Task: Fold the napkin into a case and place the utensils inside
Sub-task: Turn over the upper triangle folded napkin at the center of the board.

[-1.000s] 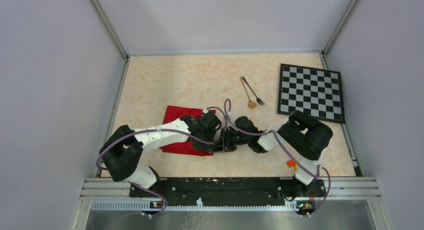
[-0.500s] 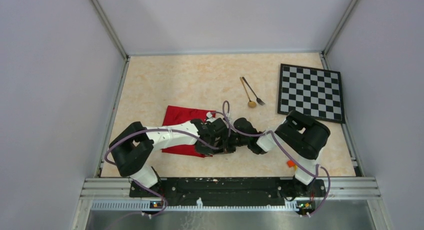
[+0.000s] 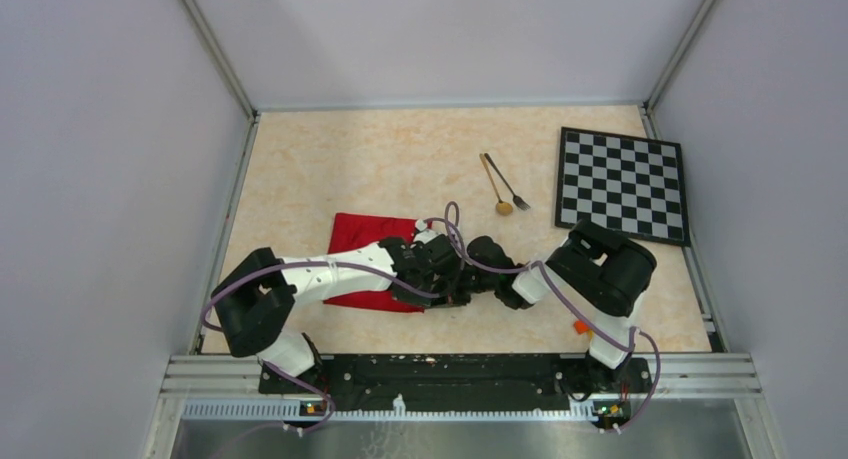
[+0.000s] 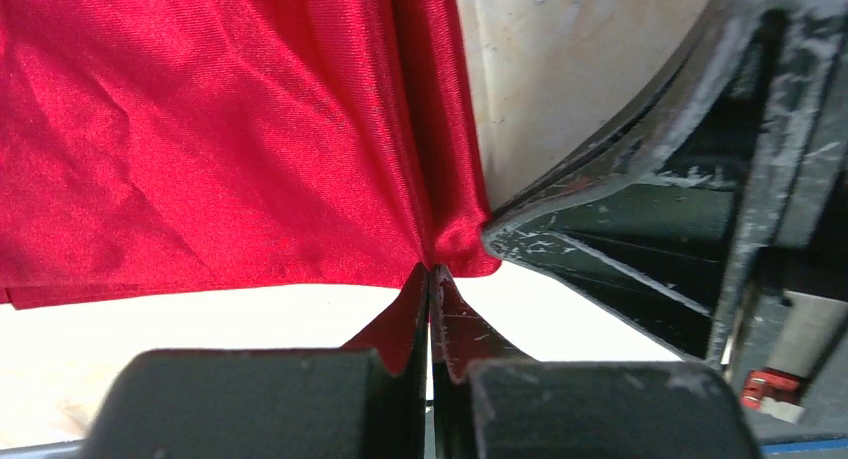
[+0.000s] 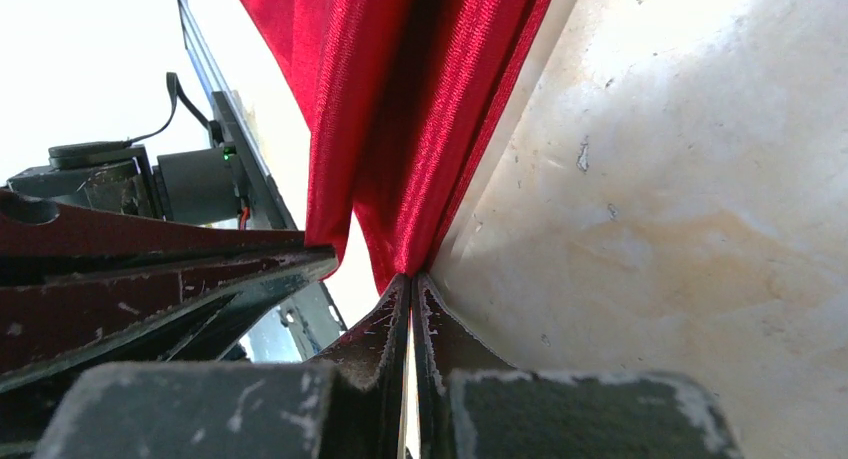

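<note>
The red napkin (image 3: 360, 234) lies on the desk (image 3: 400, 159), a bit left of the middle and close to the two arms. Part of it is hidden under the left arm. Both arms reach to the same spot, at the napkin's near right corner.

The left fingers (image 4: 440, 314) are pressed tight together, with a bit of red cloth pinched between their tips. The cloth bunches into a fold right where they hold it. The right fingers (image 5: 425, 319) are pressed tight together too, and they hold the edge of the napkin at their tips. The two pairs of fingers are just beside each other.

The gold spoon (image 3: 495, 187) and the dark fork (image 3: 510, 187) lie side by side farther back on the desk, well apart from the napkin. Their handles are close together at the far end. The spoon's bowl and the fork's prongs point toward the arms.

A black-and-white checkered board (image 3: 622, 184) lies to the right of them. A small orange block (image 3: 580, 327) sits near the right arm's base.
</note>
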Motion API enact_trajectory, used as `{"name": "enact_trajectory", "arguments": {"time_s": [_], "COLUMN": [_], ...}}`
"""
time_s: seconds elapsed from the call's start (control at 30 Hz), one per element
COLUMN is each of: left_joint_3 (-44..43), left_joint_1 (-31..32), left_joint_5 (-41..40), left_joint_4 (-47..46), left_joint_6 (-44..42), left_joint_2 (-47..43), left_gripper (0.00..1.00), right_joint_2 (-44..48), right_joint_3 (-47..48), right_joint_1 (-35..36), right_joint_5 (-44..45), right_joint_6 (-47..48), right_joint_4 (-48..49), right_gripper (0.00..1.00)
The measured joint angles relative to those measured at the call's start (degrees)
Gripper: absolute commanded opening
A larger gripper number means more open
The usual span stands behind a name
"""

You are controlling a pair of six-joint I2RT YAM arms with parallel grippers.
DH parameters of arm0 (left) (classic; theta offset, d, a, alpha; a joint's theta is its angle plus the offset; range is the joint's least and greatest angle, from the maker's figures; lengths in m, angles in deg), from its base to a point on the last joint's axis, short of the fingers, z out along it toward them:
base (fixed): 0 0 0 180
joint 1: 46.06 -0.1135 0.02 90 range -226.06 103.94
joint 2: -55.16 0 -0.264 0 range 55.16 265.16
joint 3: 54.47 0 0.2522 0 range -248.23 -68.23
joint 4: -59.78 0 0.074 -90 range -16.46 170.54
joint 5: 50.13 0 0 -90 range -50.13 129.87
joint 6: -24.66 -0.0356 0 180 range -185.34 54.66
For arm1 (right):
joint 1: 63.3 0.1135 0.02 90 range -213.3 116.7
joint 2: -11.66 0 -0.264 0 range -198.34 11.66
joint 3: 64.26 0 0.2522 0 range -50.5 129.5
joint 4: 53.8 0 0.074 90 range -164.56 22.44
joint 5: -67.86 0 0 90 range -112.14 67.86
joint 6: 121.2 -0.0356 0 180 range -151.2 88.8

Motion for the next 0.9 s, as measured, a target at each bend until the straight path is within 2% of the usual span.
{"name": "enact_trajectory", "arguments": {"time_s": [0.7, 0.77, 0.9], "left_joint_3": [-1.8, -1.8, -1.9], "left_joint_1": [1.3, 1.4, 1.6], "left_joint_5": [2.9, 3.0, 3.5], "left_joint_4": [-2.3, -2.5, -2.8], "left_joint_6": [0.7, 0.8, 0.8], "left_joint_2": [3.5, 3.7, 3.7], "left_gripper": [0.01, 0.07, 0.25], "right_joint_2": [-1.0, -1.1, -1.1], "right_joint_3": [-1.5, -1.5, -2.4], "right_joint_1": [0.0, 0.0, 0.0], "right_joint_5": [-0.2, -0.2, -0.1], "right_joint_6": [-2.7, -2.9, -3.5], "right_joint_4": [3.9, 4.2, 5.3], "right_gripper": [0.0, 0.0, 0.02]}}
